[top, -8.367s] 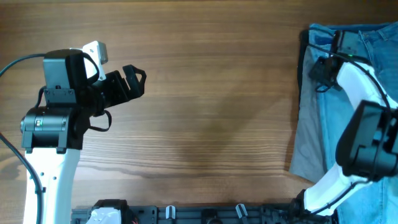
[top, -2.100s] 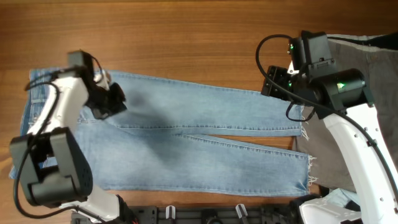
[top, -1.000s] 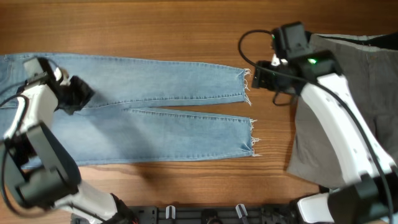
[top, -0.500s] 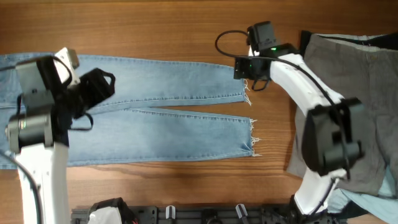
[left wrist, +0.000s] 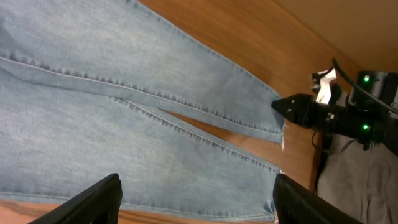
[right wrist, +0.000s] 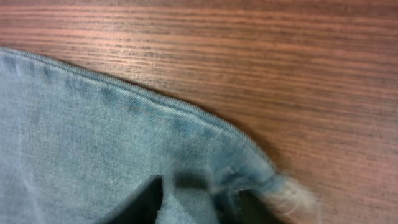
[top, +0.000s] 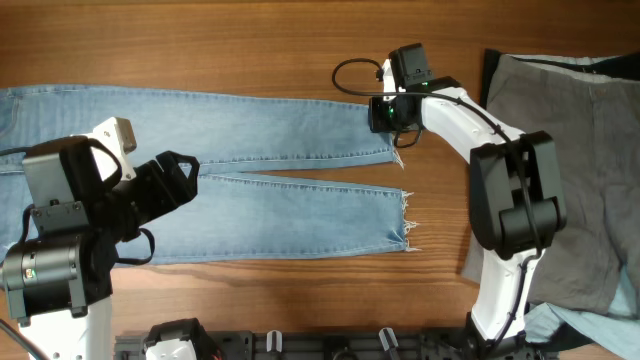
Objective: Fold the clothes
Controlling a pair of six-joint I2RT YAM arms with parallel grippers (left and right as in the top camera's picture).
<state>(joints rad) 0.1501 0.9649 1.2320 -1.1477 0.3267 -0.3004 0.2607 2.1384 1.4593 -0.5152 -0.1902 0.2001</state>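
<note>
Looking nearest your side first, the left gripper (top: 178, 180) has let go and lifted off the cloth. In its wrist view the fingers stand wide apart with nothing between them, and it still hangs over the left part of the jeans (top: 280, 170), toward the waist end, as it did a second ago. The jeans have not shifted in that time. They lie flat on the table (top: 250, 40), both legs running to your right, the waist passing out of the overhead view on the left.

Past the near leg and its frayed hem (top: 405, 225) is the far leg, and that is where the real change is. The right gripper (top: 385, 113) was just beside that leg's hem a moment ago, its jaws apart. Now it sits on the far corner of it, and its wrist view shows the dark fingertips (right wrist: 155, 194) closing on the denim. I read that as still spreading the jeans, not yet folding them.

The grey trousers (top: 570, 150) lie well apart on the right, clear of the jeans. The right arm's cable (top: 350, 72) loops above the far leg; watch it as you straighten the leg.
</note>
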